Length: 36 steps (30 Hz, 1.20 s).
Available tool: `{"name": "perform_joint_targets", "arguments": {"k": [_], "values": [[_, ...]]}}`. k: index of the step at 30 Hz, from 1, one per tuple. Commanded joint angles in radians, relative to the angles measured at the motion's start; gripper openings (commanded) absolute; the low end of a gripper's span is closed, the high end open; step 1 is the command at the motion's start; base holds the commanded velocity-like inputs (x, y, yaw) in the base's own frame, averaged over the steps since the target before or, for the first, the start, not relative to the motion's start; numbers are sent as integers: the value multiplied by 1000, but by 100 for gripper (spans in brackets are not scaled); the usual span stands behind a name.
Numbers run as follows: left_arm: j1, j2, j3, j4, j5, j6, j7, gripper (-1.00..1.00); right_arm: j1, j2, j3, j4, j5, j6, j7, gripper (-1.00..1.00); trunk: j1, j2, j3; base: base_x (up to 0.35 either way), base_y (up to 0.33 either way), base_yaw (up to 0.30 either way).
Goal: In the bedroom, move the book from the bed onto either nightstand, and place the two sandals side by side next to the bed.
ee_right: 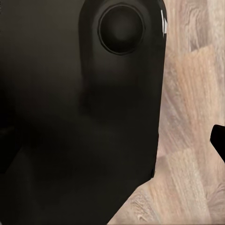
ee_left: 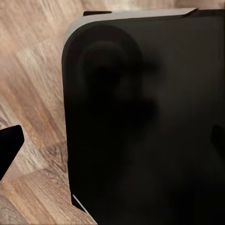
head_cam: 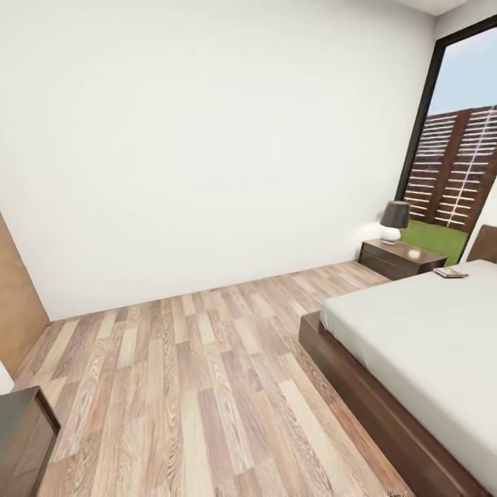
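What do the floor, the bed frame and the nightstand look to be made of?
The floor looks like wood planks in mixed tan and grey-brown, with visible grain and a matt finish. The bed frame seems dark brown wood, smooth, with faint grain. The nightstand looks like similar reddish-brown wood with a slight sheen on top. All are rendered, so laminate or veneer is possible.

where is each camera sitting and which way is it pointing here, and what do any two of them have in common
Head view: from the robot's head, looking forward and down across the wood-plank floor at the bed, the book on it, the nightstand with a lamp and the window; none of the robot's body is seen.
Left wrist view: on the left arm, facing down at a dark rounded part of the robot's body over floor planks.
Right wrist view: on the right arm, facing down at a dark robot housing beside planks.
Shared: both wrist views and the head view see the same plank floor.
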Motion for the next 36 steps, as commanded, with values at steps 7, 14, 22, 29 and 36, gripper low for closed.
{"name": "perform_joint_targets", "arguments": {"k": [7,14,22,29,36], "values": [[0,0,0,0,0,-20,0,100,0,-1,0,0,-1,0,0,100,0,0,-1,0,0,-283],[0,0,0,0,0,-21,0,100,0,-2,0,0,-2,0,0,100,0,0,-1,0,0,-283],[0,0,0,0,0,-21,0,100,0,-1,-1,0,-1,0,0,100,0,0,-1,0,0,-283],[0,0,0,0,0,-20,0,100,0,-1,-1,0,-2,0,0,100,0,0,-1,0,0,-283],[0,-1,0,0,1,-20,0,100,0,-1,-1,0,-1,0,0,100,0,0,-1,0,0,-283]]}}
